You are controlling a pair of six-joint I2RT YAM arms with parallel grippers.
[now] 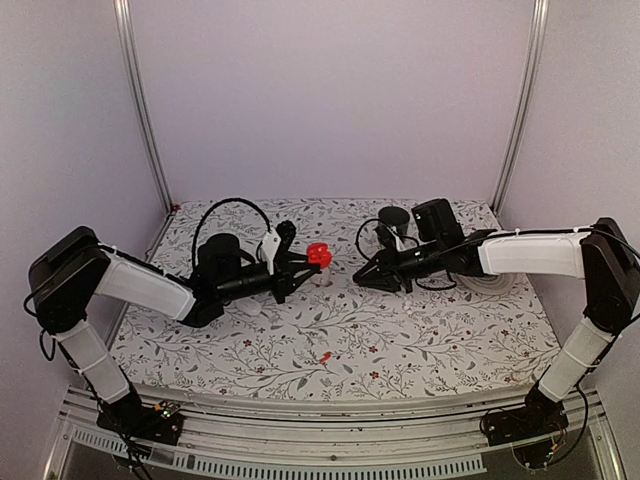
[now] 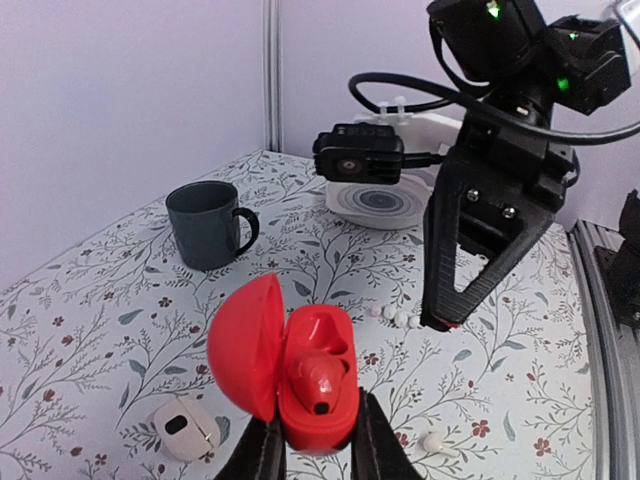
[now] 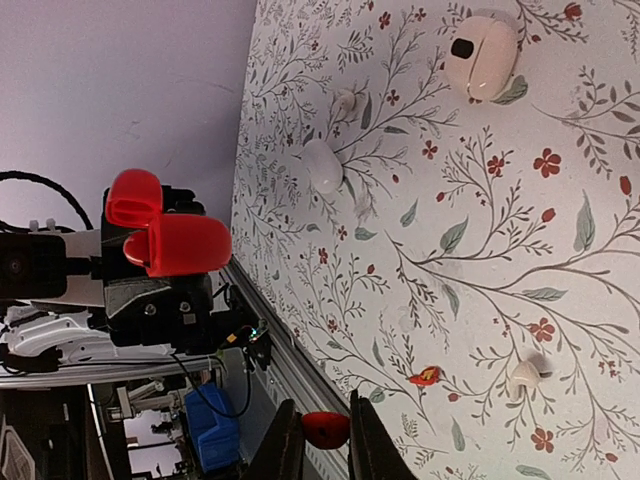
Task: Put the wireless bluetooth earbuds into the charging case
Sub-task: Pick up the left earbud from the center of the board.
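The flowered table (image 1: 400, 340) carries a grey mug (image 2: 205, 225). The left claw (image 2: 315, 445) grips the red charging case (image 2: 300, 375), lid open, above the table, with 1 red earbud (image 2: 318, 380) inside. The right claw (image 3: 322, 440) pinches a 2nd red earbud (image 3: 325, 428).
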